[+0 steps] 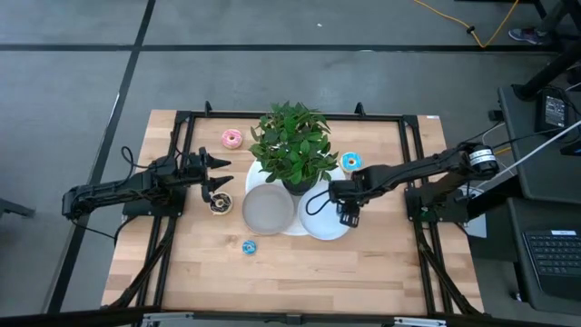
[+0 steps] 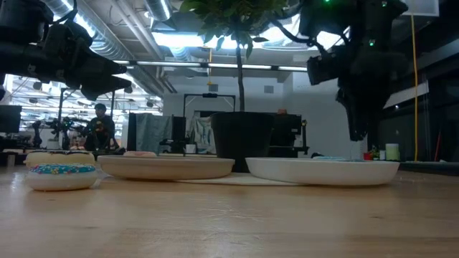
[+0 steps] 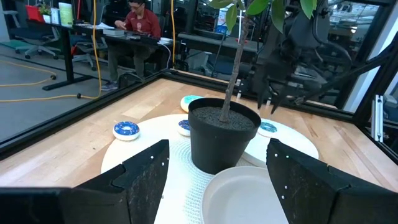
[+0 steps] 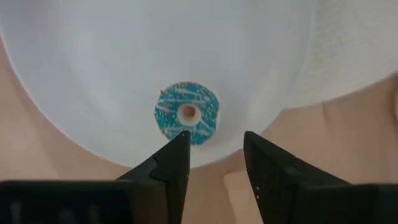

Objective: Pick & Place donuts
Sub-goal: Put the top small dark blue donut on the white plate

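pink-iced toy donut (image 1: 231,138) was seen flat near table's far edge | blue-iced ring (image 1: 350,162) beside plant | chocolate one (image 1: 221,204) left of grey plate | mini blue (image 1: 249,246) nearer front | blue sprinkled donut (image 4: 186,113) lay flat on white plate

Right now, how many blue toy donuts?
5 blue donuts: one on bare wood; one right of the green plant; one on the white plate; two beside the black pot. Leaves may hide more.

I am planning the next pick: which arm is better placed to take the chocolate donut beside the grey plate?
Left. The left gripper hovers open right by the chocolate donut, while the right gripper is over the white plate, across the grey plate.
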Robot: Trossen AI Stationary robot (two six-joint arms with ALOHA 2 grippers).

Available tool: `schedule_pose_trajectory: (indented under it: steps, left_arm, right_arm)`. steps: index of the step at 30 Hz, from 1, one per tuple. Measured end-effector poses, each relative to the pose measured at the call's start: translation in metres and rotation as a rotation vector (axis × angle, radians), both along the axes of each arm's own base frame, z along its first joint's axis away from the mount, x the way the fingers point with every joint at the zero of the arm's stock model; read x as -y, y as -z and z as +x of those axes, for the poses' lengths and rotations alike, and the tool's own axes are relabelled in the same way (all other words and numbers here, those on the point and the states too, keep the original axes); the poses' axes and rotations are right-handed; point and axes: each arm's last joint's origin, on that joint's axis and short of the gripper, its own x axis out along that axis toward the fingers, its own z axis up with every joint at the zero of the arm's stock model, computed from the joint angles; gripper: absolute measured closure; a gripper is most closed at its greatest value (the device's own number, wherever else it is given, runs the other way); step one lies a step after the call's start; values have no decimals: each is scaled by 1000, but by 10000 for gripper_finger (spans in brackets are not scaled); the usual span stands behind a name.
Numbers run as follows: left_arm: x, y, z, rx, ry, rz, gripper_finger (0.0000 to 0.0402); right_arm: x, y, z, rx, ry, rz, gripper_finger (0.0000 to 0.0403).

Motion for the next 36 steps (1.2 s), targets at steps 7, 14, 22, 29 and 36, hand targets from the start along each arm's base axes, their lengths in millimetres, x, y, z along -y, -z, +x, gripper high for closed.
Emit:
schedule_pose_trajectory:
  steps: [7,14,22,29,36]
  left_arm:
    - [0,0,0,-1,0,0,142]
    - [0,0,0,0,0,0,142]
    - [0,0,0,0,0,0,142]
    - [0,0,0,0,0,0,142]
    - [0,0,0,0,0,0,142]
  right_arm:
    - [0,-17,-8,66,131,37,251]
    - [-4,-30,-15,118,163,59,251]
    - [-3,-52,-30,200,155,87,251]
    - [-2,-70,-49,247,138,138,251]
    - [0,-88,-66,337,129,161,251]
